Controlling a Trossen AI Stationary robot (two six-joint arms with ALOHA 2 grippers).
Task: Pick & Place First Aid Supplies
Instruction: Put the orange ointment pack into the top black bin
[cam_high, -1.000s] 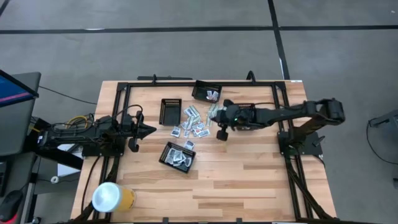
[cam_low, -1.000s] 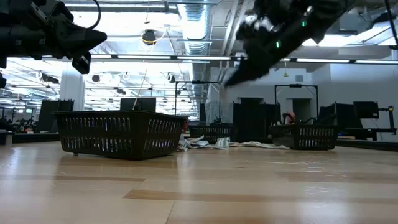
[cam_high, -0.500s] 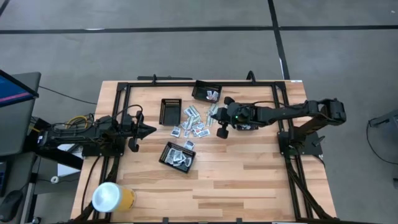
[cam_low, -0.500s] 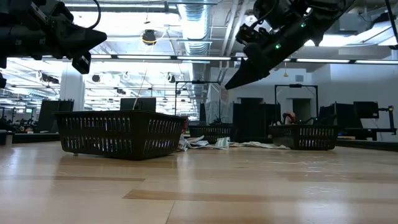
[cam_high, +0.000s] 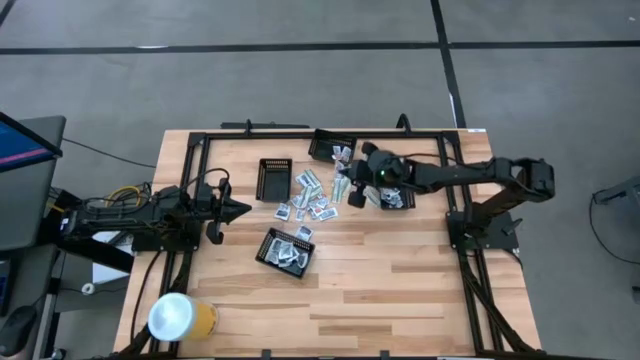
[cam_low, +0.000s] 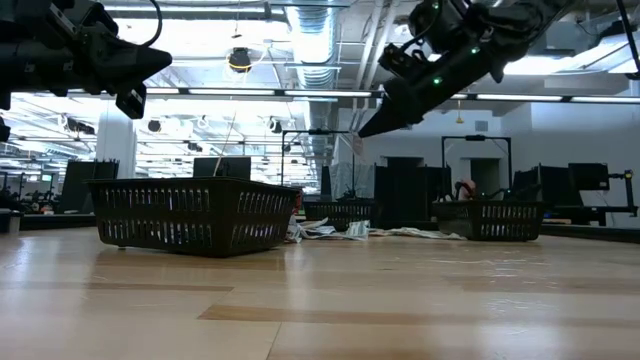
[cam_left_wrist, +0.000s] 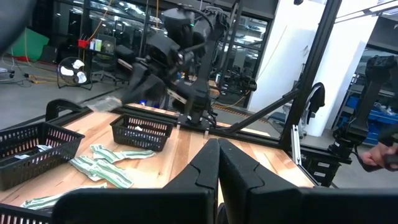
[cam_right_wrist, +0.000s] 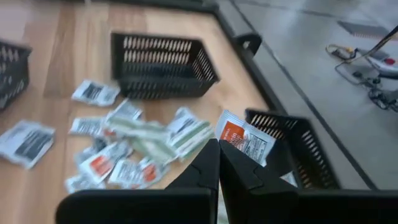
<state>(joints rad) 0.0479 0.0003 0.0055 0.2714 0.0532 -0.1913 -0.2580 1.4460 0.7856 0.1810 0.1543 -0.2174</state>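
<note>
the right gripper (cam_high: 349, 178) is raised off the table over the far middle of the surface, its fingers (cam_right_wrist: 208, 163) pressed together on a white sachet with an orange-red mark (cam_right_wrist: 244, 141). from the arm's own camera the sachet sticks out past the fingertips, tilted, with a black mesh tray (cam_right_wrist: 291, 146) just behind it. in the low view the gripper (cam_low: 368, 127) hangs high above the wood, pointing down and to the side.

below and just beside it lies the loose heap of first aid supplies (cam_high: 312, 197), spread on the bare table near the far edge: squarish white sachets with red or dark marks and slim pale green strips (cam_right_wrist: 151, 132), some overlapping. a second tray (cam_high: 273, 180) stands on the left of the heap, a third tray (cam_high: 333, 148) at the far edge holds a few packets, and a fourth tray (cam_high: 286, 251) nearer the middle of the table also has packets in it. the tray under the right arm (cam_high: 395, 196) shows white packets as well.

the left gripper (cam_high: 241, 211) waits at the left edge of the table, lifted, its fingers (cam_left_wrist: 214, 165) shut together with nothing between them. a yellow cup (cam_high: 179, 316) stands near the near left corner.
</note>
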